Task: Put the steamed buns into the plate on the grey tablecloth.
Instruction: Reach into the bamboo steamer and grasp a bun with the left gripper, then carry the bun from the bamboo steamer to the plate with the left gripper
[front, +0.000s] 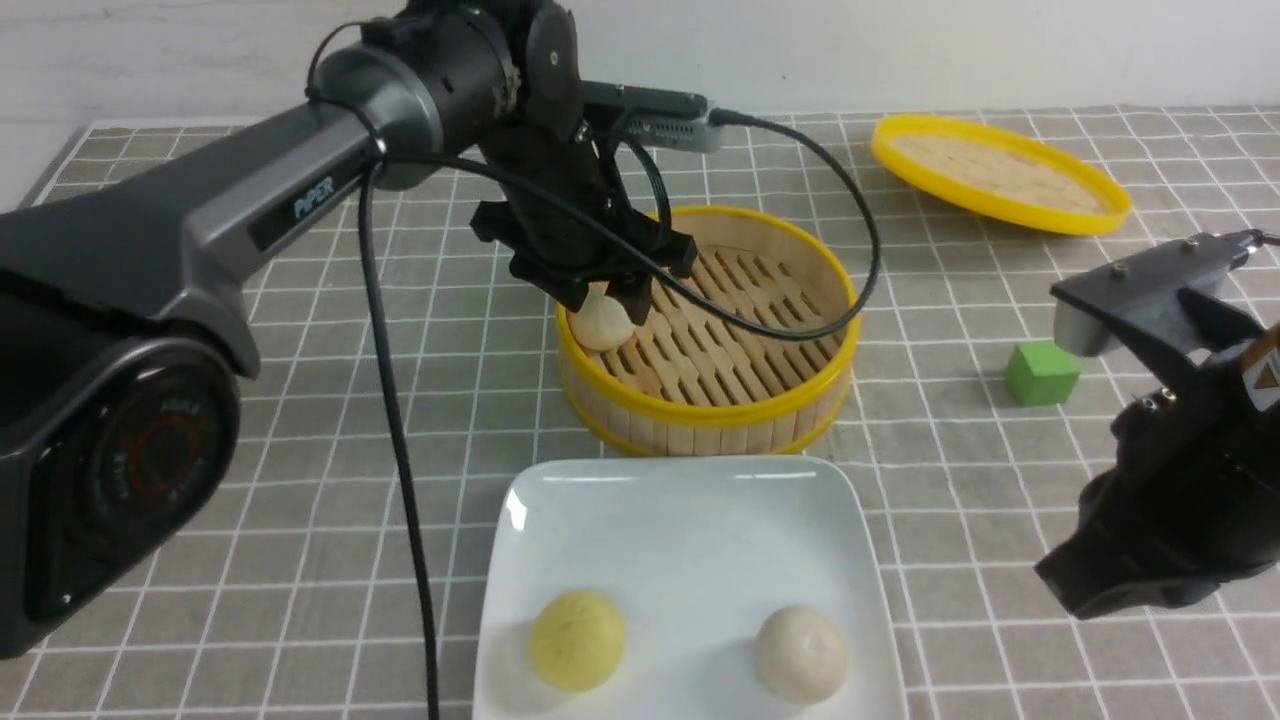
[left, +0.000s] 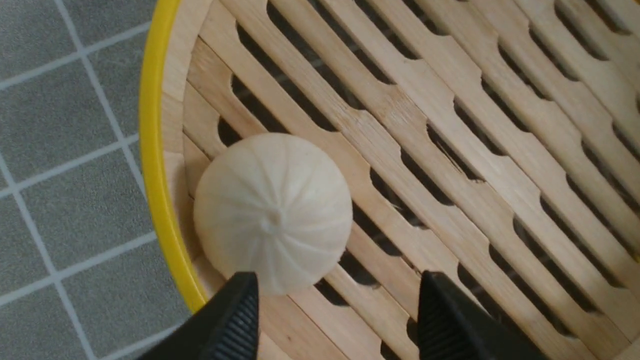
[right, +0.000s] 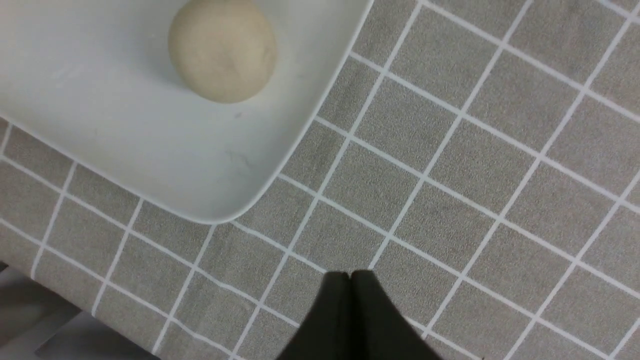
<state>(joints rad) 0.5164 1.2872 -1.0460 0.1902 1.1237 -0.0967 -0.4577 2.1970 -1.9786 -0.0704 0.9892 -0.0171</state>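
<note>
A: Front view, quick. Where are the buns?

B: The smooth steamed bun (front: 800, 655) is on the plate (front: 690, 520), in its near right part. The yellow ball (front: 577, 640) sits on the plate too, near left. The pleated steamed bun (front: 600, 322) is not on the plate. It's in the bamboo steamer basket (front: 720, 400), which stands just beyond the plate's far edge.

A: Left gripper (front: 607, 300)?

B: Down inside the basket, right over the pleated bun. The jaw gap is hard to read here.

A: Anything else?

B: The grey tablecloth (front: 300, 500) lies under everything. The yellow-rimmed lid (front: 1000, 172) is well beyond the plate, far right. The green cube (front: 1042, 372) is right of the plate and apart from it. The right arm (front: 1180, 500) hangs right of the plate.

A: Left wrist view?

B: Jaws open, with a wide gap between the ribbed fingers (left: 235, 315). The pleated bun rests on the slats against the basket's yellow rim, just ahead of one fingertip and not between the two. I can't tell if they touch.

A: Right wrist view?

B: The right gripper (right: 351, 275) has its jaws closed, tips pressed together with nothing between them. It's over bare cloth, just off a rounded corner of the plate. The smooth bun sits on the plate near that corner — apart from the gripper.
</note>
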